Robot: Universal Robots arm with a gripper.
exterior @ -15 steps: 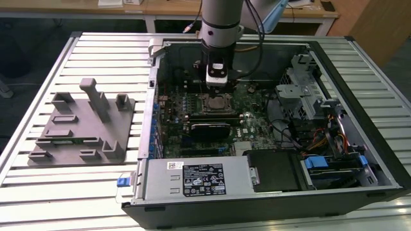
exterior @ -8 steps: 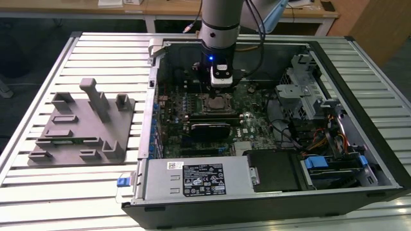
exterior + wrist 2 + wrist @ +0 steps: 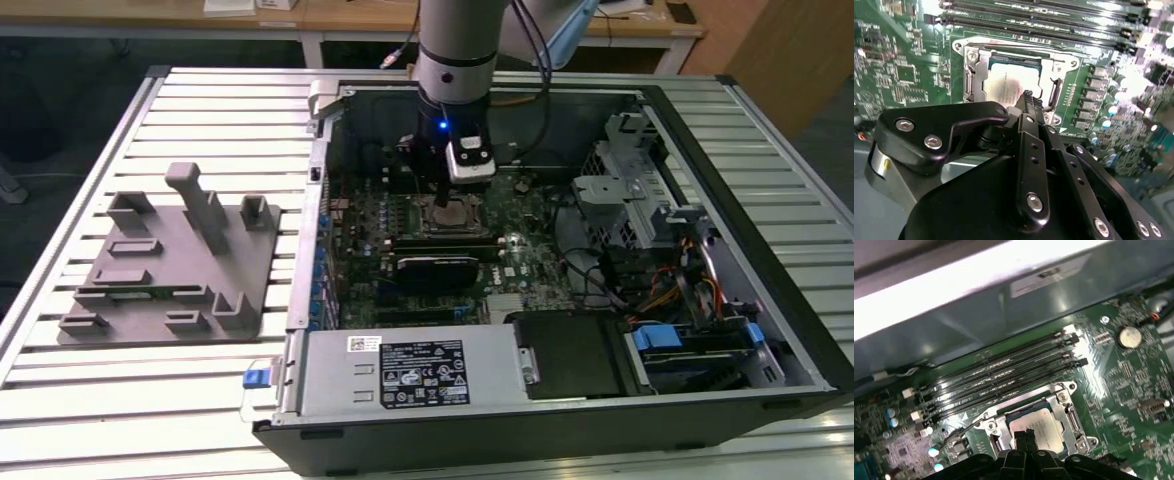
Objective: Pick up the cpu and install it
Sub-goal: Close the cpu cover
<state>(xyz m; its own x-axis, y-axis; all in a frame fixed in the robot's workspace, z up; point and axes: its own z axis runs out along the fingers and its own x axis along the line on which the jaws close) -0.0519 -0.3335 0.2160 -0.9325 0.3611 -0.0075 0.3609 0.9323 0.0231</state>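
Looking through the second wrist view, I see the cpu (image 3: 1009, 82) lying flat in the motherboard socket (image 3: 968, 86), silver plate up. My gripper (image 3: 1027, 96) hangs just over its near edge, fingers drawn together with nothing between them. In the exterior view, the arm (image 3: 461, 40) stands inside the open computer case (image 3: 320, 200), well apart from the grey fixture tray (image 3: 160, 270).

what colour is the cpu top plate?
The cpu is silver-grey; best seen in the second wrist view.
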